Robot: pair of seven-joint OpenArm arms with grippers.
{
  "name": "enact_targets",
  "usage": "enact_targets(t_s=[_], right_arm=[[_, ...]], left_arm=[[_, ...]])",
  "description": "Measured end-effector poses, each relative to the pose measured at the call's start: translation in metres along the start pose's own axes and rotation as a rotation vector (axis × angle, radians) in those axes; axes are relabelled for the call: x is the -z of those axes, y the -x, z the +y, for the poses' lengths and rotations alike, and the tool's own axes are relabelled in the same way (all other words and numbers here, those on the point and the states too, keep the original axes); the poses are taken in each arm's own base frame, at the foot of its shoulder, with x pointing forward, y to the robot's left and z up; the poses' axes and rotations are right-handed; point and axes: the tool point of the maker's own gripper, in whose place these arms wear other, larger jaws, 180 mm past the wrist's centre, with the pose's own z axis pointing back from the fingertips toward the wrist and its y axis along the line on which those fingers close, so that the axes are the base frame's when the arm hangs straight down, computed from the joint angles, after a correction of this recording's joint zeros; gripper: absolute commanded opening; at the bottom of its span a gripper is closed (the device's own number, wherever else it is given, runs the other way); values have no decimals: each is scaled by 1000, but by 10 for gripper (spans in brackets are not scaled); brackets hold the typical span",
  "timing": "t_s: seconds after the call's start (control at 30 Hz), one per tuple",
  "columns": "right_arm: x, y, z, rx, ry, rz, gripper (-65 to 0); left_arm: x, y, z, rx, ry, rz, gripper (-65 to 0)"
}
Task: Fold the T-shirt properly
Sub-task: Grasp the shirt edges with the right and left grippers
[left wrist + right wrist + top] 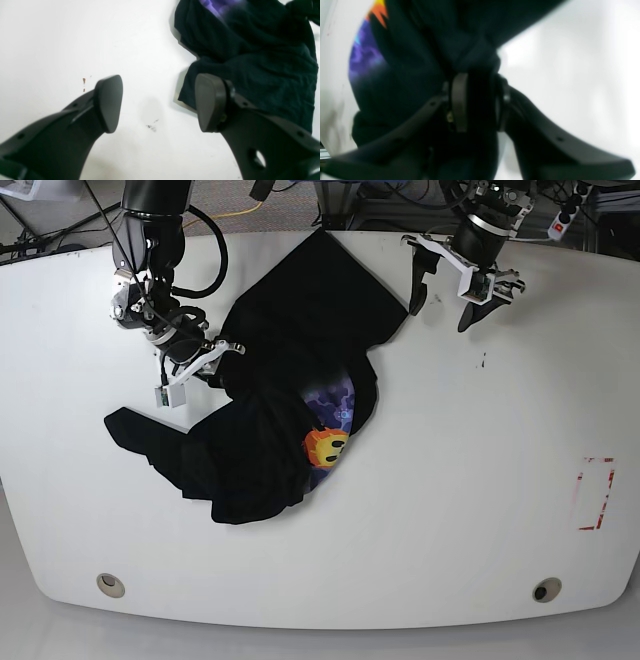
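There is one T-shirt (270, 370), one white table (450, 510) and two robot arms, each with one claw. The T-shirt is big and black, and it is not flat. It lies bunched up and wrinkled on the left half of the table, running from near the far edge down toward the middle. One part sticks out like a sleeve toward the left edge. A bit of the picture on its front peeks out near the middle of the table: an orange and yellow smiling face (326, 446) on blue and purple shapes. The rest of the picture is hidden under black folds. The right claw (212, 356) is over the left side of the T-shirt, and its two fingers are closing on a bunch of black cloth. In the right wrist view the cloth lies between the two fingers (460, 102) and the colored picture shows off to the side. The left claw (452, 288) is near the far edge of the table, just beside the top end of the T-shirt. Its two fingers (110, 102) stand wide apart with nothing between them, and white table and a corner of the T-shirt show in the gap
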Motion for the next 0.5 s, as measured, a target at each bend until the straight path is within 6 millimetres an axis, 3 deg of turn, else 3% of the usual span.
enact_targets(t_s=[0.1, 0.5], right_arm=[[3, 0, -3, 1, 6, 9, -650], [0, 2, 0, -8, 3, 9, -650]], left_arm=[[0, 0, 0, 0, 0, 0, -228], [3, -3, 0, 2, 3, -8, -225]])
